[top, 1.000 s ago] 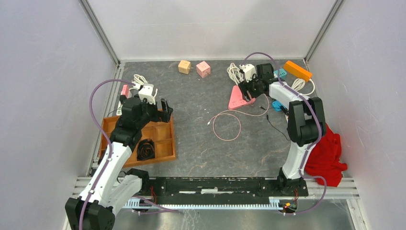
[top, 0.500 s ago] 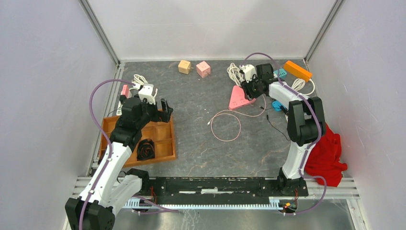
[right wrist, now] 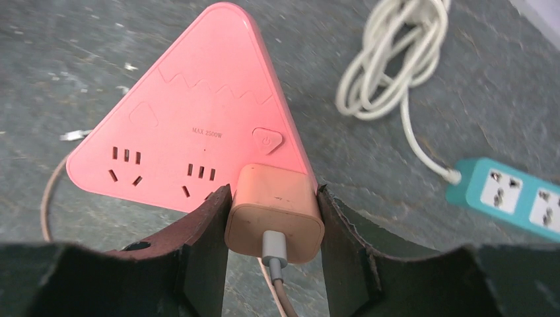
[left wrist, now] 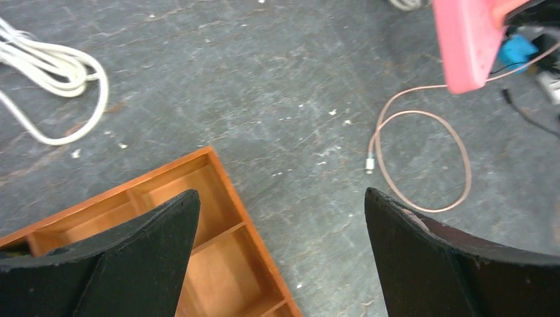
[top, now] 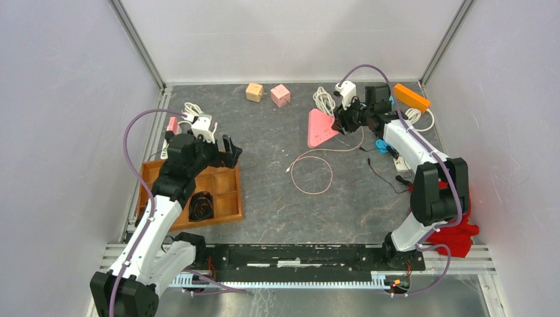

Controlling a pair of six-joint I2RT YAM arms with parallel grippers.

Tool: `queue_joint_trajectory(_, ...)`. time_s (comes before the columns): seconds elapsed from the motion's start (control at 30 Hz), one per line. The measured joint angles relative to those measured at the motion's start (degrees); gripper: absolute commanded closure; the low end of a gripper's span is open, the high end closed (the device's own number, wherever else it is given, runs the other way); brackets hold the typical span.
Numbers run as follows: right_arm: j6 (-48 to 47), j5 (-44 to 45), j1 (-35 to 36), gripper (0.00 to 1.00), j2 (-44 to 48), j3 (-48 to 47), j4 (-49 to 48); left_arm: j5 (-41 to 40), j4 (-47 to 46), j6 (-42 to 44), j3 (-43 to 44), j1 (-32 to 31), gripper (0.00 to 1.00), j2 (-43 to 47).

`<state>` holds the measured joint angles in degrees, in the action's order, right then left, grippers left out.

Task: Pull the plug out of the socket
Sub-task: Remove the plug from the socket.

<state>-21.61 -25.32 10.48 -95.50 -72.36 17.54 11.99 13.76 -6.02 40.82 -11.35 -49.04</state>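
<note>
Our right pincer is clenched on the pink plug, which seems seated at the triangular socket corner; next our released left pincer should reach over and hold the socket so we can pull the plug off.

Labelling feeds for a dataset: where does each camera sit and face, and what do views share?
Top external: above and behind the bases, looking down on the table; left gripper and right gripper both show.
Left wrist: rides the left gripper, looking down at the wooden tray; its open fingers show.
Right wrist: faces the pink socket; right gripper clamps the pink plug.
Shared: all three show the pink socket.
</note>
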Motion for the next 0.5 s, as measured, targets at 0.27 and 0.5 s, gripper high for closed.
queue_joint_trajectory(0.27, -0.2, -14.7, 0.0, 1.0, 2.7, 5.2, -4.1, 17.4, -23.2, -24.3, -6.4, -0.5, 0.01, -8.2)
queue_joint_trajectory(0.5, -0.1, -19.6, 1.2, 1.0, 3.4, 6.1, -5.7, 16.5, -38.2, -38.6, -9.8, -12.7, 0.01, -20.2)
